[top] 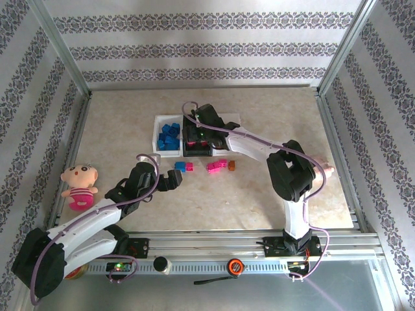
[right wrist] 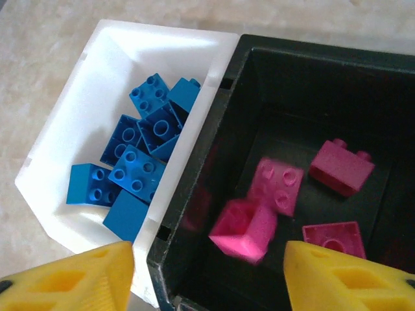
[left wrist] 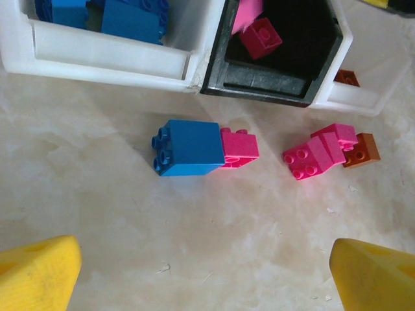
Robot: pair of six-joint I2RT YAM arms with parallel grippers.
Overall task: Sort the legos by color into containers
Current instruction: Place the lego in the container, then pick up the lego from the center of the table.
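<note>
Top view: left gripper [top: 174, 182] sits low over the bench [top: 117, 129], on the near side of the loose bricks, jaws wide. Right gripper [top: 194, 137] hangs over the black tray [top: 198, 151]; I can't read its jaws from here. Left white tray [top: 159, 133] holds the blue pile [top: 170, 137]. Doll [top: 79, 184] lies at the bench's left edge, well apart from the trays. Left wrist: yellow fingertips [left wrist: 39, 275] sit out at both lower corners, with nothing between them. On the bench just in front of the trays, a blue brick [left wrist: 189, 148] touches a pink brick [left wrist: 238, 148]. Off to one side, a pink pair [left wrist: 321, 152] lies beside an orange brick [left wrist: 363, 149]. Right white tray [left wrist: 353, 97] shows one orange piece [left wrist: 347, 78] inside. Right wrist: I'm looking straight down into the black tray, with the blue pile in the white tray alongside. The jaws stand apart. A blurred pink block [right wrist: 243, 228] lies between them, clear of the left finger and close to the right; I see no grip on it. Three more pink blocks [right wrist: 340, 165] lie on the tray floor.
</note>
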